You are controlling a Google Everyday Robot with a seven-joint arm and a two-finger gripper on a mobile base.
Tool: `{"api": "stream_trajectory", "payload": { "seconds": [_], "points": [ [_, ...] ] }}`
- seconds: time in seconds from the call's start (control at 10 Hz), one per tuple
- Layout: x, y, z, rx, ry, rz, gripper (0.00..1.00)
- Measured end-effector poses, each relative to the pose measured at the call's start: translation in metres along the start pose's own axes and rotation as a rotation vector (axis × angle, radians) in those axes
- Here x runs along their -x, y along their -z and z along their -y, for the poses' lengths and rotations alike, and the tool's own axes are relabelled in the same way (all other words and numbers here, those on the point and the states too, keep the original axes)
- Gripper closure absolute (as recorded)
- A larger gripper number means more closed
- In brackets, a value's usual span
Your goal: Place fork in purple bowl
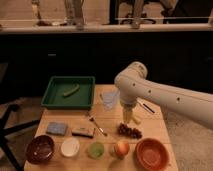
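The fork point(97, 125) is a slim silvery utensil lying on the wooden table point(107, 117), just left of the middle. The purple bowl point(40, 149) sits at the table's front left corner and has nothing in it. My white arm reaches in from the right, with its elbow above the table's back right. My gripper point(129, 116) hangs down from it over the table's right-middle part, just above a bunch of dark grapes point(130, 131). It is to the right of the fork and apart from it.
Along the front edge stand a white bowl point(70, 147), a green cup point(96, 149), a peach-coloured fruit point(121, 148) and an orange-red bowl point(151, 153). A green tray point(55, 96) sits at the back left. Also on the table: a blue sponge point(56, 128), a dark bar point(82, 132), a light blue-grey cloth and a black-handled utensil point(147, 107).
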Motion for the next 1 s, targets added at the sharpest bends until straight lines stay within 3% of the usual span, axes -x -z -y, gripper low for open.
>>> {"api": "stream_trajectory", "payload": {
  "seconds": [0.7, 1.0],
  "points": [
    [0.006, 0.001, -0.002, -0.003, 0.005, 0.004, 0.20],
    [0.050, 0.003, -0.006, -0.003, 0.010, 0.023, 0.20]
  ]
}}
